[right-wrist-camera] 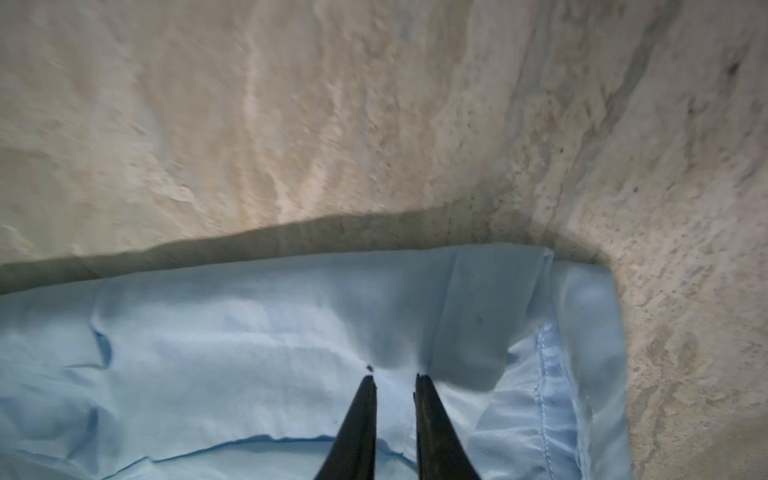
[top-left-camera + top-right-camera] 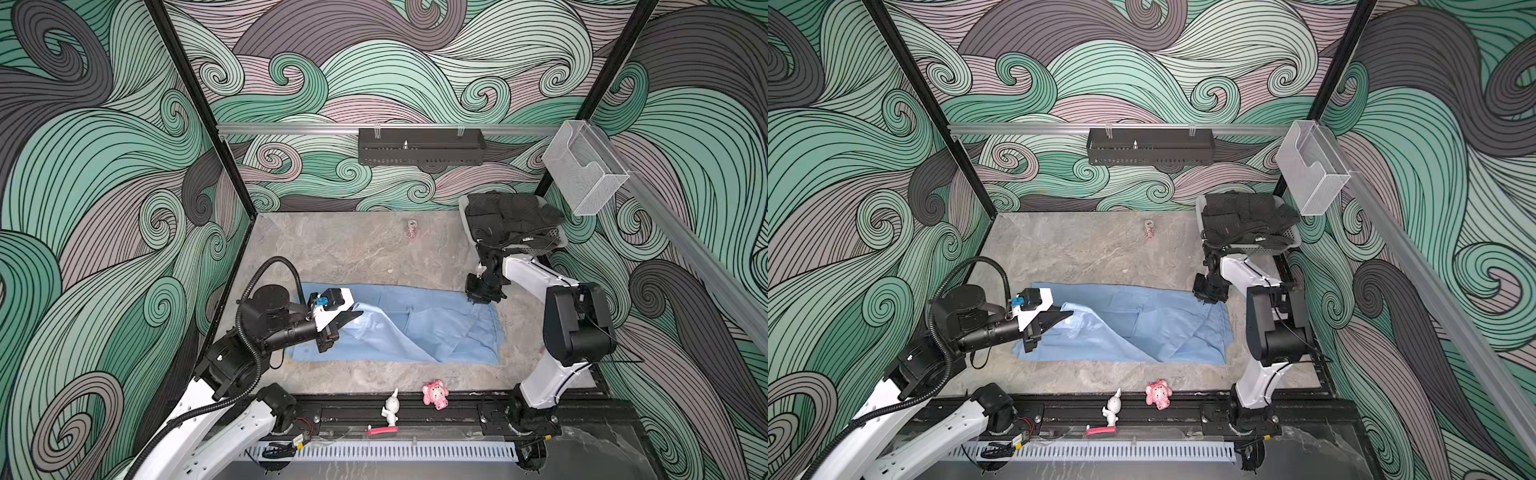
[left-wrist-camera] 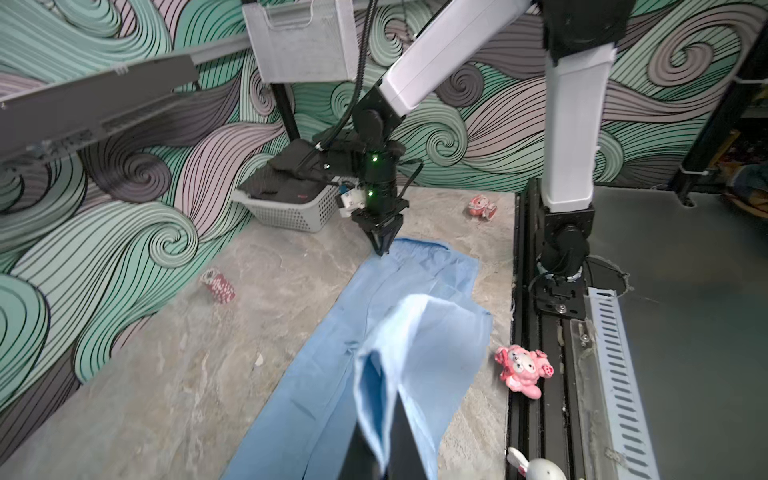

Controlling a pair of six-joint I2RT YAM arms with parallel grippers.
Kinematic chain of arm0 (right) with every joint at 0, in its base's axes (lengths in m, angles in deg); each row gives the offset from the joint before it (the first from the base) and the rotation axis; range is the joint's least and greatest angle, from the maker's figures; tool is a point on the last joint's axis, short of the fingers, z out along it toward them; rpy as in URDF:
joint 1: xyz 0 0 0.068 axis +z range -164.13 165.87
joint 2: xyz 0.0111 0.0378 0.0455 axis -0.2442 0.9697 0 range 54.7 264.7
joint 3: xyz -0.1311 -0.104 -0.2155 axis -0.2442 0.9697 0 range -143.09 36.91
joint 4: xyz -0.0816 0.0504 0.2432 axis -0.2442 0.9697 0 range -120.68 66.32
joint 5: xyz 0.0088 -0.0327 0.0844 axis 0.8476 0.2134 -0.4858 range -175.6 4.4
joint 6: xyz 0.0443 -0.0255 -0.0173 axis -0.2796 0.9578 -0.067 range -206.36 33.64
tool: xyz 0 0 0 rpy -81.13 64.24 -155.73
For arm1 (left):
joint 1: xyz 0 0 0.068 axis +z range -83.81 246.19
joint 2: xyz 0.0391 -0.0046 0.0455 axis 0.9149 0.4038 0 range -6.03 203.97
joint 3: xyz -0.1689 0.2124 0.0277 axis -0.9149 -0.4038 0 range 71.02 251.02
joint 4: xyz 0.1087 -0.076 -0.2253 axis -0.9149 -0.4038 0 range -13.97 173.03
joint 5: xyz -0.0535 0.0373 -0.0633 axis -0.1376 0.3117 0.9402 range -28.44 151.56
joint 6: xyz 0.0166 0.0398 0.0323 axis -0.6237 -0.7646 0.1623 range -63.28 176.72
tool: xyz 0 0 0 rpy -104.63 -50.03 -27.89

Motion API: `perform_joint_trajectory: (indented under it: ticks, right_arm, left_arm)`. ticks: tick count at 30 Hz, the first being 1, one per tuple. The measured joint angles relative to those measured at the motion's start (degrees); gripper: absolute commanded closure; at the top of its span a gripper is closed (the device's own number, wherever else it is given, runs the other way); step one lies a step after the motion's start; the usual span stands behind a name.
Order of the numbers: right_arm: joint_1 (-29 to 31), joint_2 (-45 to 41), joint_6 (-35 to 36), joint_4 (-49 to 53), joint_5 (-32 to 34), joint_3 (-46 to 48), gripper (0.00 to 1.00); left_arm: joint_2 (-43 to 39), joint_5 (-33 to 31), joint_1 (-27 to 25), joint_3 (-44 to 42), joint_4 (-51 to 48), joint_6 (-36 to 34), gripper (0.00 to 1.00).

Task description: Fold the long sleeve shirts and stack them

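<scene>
1. Shirt point(image 2: 440, 332) lies flat on the bench point(image 2: 332, 249), partly folded lengthwise.
2. Left tool point(image 2: 355, 318) clamped on a lifted flap of it; carry flap across level and taut, land edges aligned.
3. Right tool point(image 1: 395, 378) jaws narrowly apart, tips on far right corner; press there so cloth doesn't drag.

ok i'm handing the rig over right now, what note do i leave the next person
Left gripper: shut on a lifted flap of the blue shirt.
Right gripper: jaws slightly apart, tips on the shirt's far right corner, nothing clearly held.
Shirt: a long narrow band flat on the table.
Done: seemingly folded lengthwise.
Left: fold it across, then stack; no folded pile in view.
</scene>
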Motion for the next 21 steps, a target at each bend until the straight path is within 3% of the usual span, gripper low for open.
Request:
perform_joint_trajectory:
  ticks: [5,12,21]
  right_arm:
    - [-1.49,1.42,0.00,-0.48,0.04,1.62,0.81]
    - [-2.82,1.42,0.15,-1.42,0.15,1.84,0.81]
    - [-3.04,1.44,0.15,-1.81,0.13,2.01,0.81]
  left_arm:
    - [2.38,-5.46,3.72,-0.66,-0.20,4.61,1.00]
    - [6.43,-6.99,17.77,-2.56,0.17,12.66,1.00]
    - [18.80,-7.39,23.50,-2.56,2.67,24.37,1.00]
